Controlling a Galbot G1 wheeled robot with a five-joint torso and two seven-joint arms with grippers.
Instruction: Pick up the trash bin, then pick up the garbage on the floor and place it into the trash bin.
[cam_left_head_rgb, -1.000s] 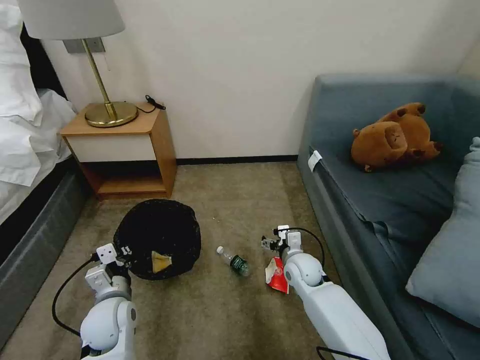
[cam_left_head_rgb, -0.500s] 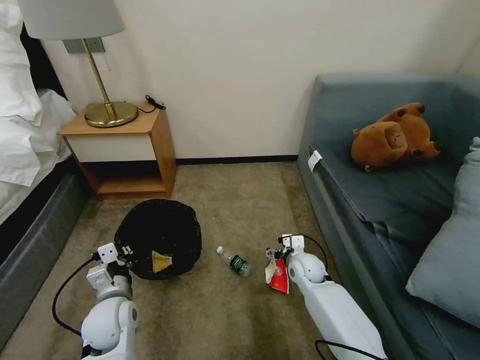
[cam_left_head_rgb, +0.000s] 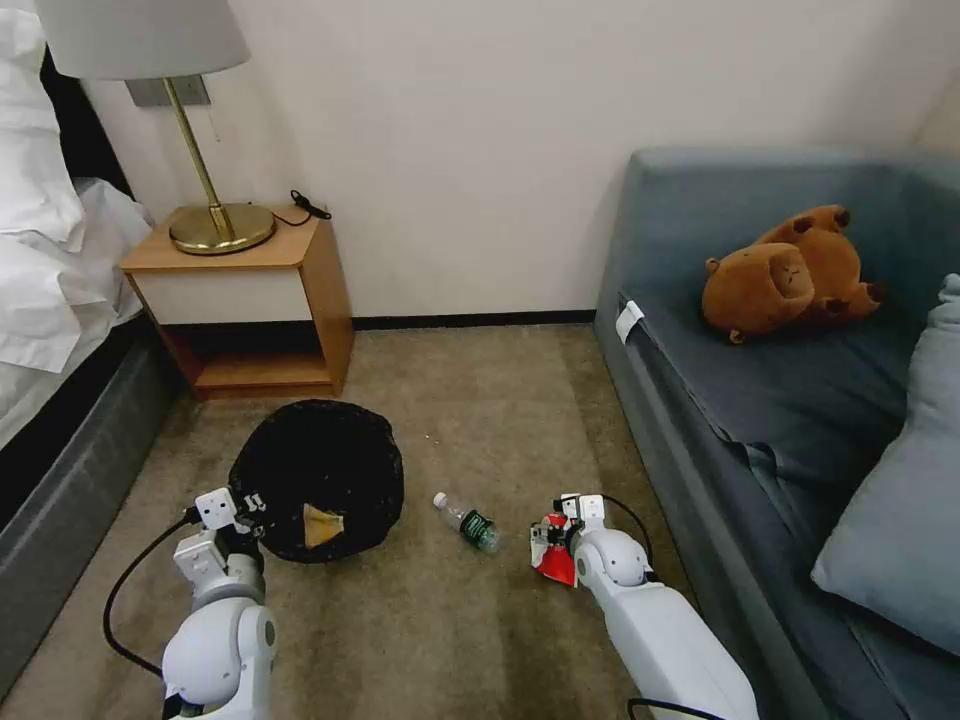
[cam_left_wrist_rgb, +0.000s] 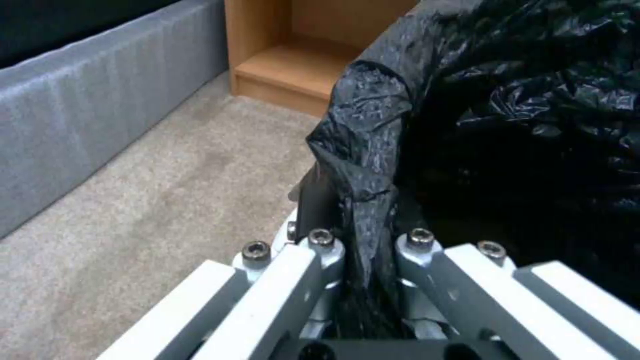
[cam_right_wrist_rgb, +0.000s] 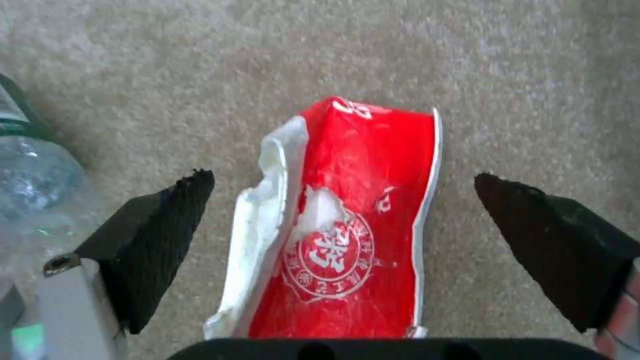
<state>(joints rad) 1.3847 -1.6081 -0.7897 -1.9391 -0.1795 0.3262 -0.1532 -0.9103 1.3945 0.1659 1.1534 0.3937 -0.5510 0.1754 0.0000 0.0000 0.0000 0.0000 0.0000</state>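
Note:
The trash bin, lined with a crinkled black bag, is on the left over the carpet floor. My left gripper is shut on its near rim; the left wrist view shows the fingers clamping the bag's folded edge. A tan paper piece lies inside the bin. A small clear bottle with a green label lies on the carpet to the right of the bin. My right gripper is open, low over the red-and-white packet, with one black fingertip on each side of it.
A wooden nightstand with a brass lamp stands behind the bin. The bed's grey base runs along the left. A blue sofa with a brown plush toy and a cushion borders the right, close to my right arm.
My right gripper has drawn back toward me and dropped down over the red-and-white packet. The left gripper and the bin have stayed put.

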